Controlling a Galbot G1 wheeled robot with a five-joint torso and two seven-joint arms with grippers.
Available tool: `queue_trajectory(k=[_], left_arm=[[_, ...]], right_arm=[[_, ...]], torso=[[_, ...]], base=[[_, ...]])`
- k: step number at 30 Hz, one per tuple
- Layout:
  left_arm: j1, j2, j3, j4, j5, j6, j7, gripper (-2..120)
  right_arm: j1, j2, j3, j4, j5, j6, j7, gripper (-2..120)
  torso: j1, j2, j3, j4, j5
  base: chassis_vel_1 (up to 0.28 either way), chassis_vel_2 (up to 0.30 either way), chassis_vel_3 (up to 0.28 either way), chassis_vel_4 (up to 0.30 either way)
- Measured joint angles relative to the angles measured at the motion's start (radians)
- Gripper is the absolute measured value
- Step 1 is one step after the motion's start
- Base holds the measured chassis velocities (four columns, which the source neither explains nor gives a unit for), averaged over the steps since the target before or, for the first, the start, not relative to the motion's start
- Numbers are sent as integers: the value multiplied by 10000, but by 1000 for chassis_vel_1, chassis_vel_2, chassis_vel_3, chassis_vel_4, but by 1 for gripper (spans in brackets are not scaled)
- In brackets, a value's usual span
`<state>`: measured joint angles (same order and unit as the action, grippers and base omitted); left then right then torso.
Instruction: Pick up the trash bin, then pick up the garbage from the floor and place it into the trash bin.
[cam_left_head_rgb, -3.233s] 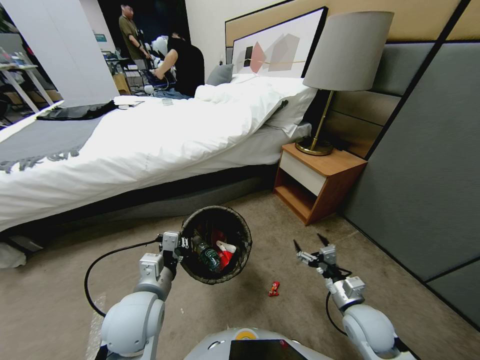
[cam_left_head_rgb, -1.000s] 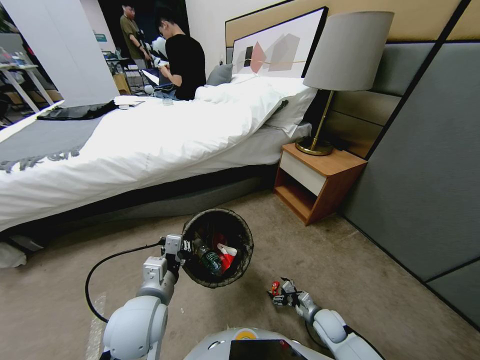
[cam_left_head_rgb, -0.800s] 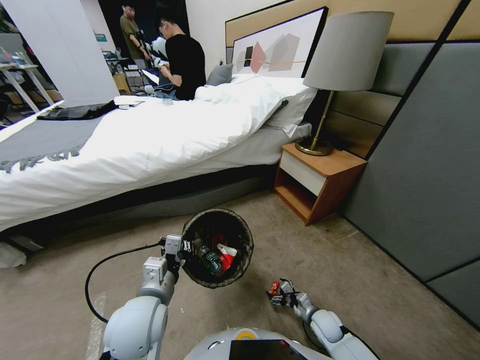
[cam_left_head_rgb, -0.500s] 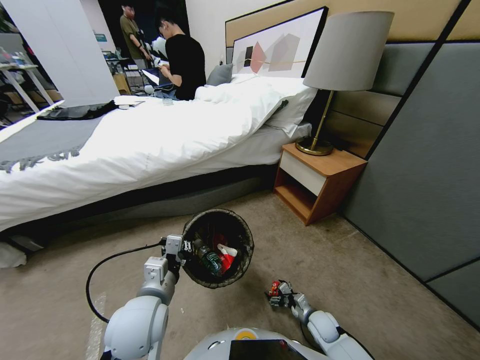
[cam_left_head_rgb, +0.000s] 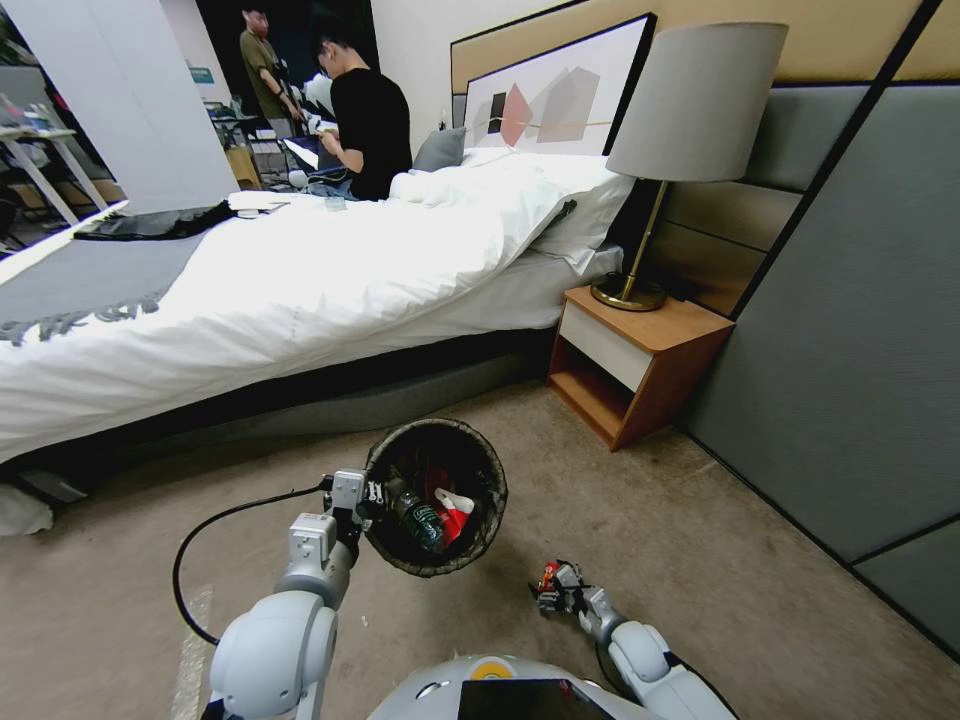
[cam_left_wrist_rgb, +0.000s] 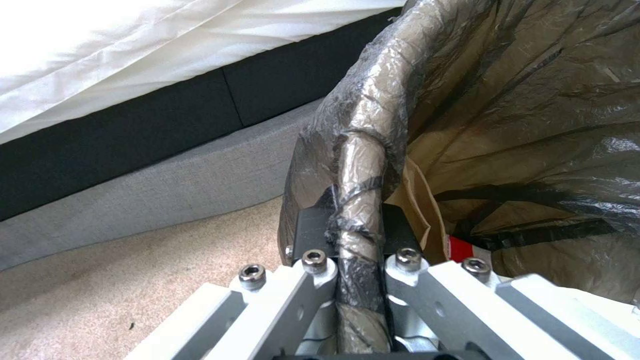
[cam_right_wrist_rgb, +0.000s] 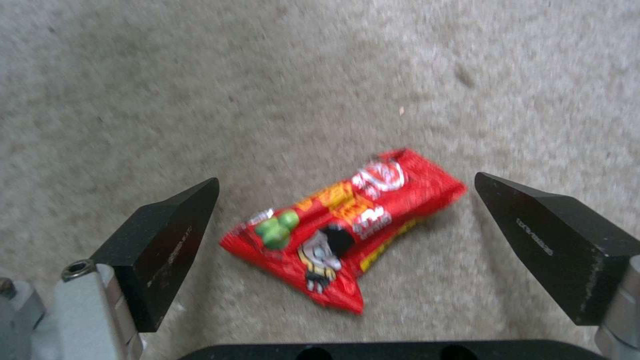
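The trash bin (cam_left_head_rgb: 488, 525), its dark liner folded over the rim, hangs tilted above the carpet. My left gripper (cam_left_head_rgb: 366, 494) is shut on its left rim (cam_left_wrist_rgb: 360, 190), one black pad (cam_left_wrist_rgb: 312, 227) on either side of the liner. Inside the bin lie a clear bottle (cam_left_head_rgb: 415, 514), a red-and-white packet (cam_left_head_rgb: 453, 508) and a brown paper bag (cam_left_wrist_rgb: 417, 205). One piece of garbage, a red snack packet (cam_right_wrist_rgb: 347, 225), lies flat on the floor (cam_left_head_rgb: 547, 577). My right gripper (cam_left_head_rgb: 552, 592) is low over it and open (cam_right_wrist_rgb: 345, 179), a finger (cam_right_wrist_rgb: 167, 235) on each side of the packet, neither touching it.
The bed's dark base (cam_left_head_rgb: 300, 400) runs behind the bin. A wooden nightstand (cam_left_head_rgb: 630, 360) with a lamp (cam_left_head_rgb: 690, 110) stands at the back right, and a grey padded wall (cam_left_head_rgb: 860, 350) closes off the right side. A black cable (cam_left_head_rgb: 195, 530) loops off my left arm.
My right arm has come down from a raised spot on the right to the red packet on the floor, then crept slightly nearer. The left gripper keeps hold of the bin.
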<state>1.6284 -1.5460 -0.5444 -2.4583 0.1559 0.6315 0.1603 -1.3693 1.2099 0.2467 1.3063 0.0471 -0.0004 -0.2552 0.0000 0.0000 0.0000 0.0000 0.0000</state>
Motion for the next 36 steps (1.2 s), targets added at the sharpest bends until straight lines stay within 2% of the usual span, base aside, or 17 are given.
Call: queue_trajectory(k=[24,25,29,30,33,35,36], left_arm=[[-130,65,-31,121,-42,-9,11,1],[-147,66,-31,140,-46,-10,12,1],[-175,67,-29,176,-56,-10,12,1],[-195,74,-30,198,-69,-10,12,1],[-215,83,-37,211,-88,-10,12,1],[-242,104,-55,231,-128,-7,12,1],[-242,104,-55,231,-128,-7,12,1]], right_arm=[[181,170,75,-263,-62,107,18,99],[191,173,73,-281,-62,124,17,93],[199,182,69,-319,-62,196,14,84],[199,186,67,-335,-63,219,13,76],[200,213,65,-368,-73,251,12,69],[221,265,61,-423,-106,286,11,58],[221,265,61,-423,-106,286,11,58]], torso=[[0,0,0,0,0],[0,0,0,0,0],[0,0,0,1,1],[0,0,-1,1,0],[0,0,-1,0,-1],[0,0,-1,0,0],[0,0,-1,0,0]], base=[[0,0,0,0],[0,0,0,0],[0,0,0,0],[0,0,0,0],[0,0,0,0],[0,0,0,0],[0,0,0,0]])
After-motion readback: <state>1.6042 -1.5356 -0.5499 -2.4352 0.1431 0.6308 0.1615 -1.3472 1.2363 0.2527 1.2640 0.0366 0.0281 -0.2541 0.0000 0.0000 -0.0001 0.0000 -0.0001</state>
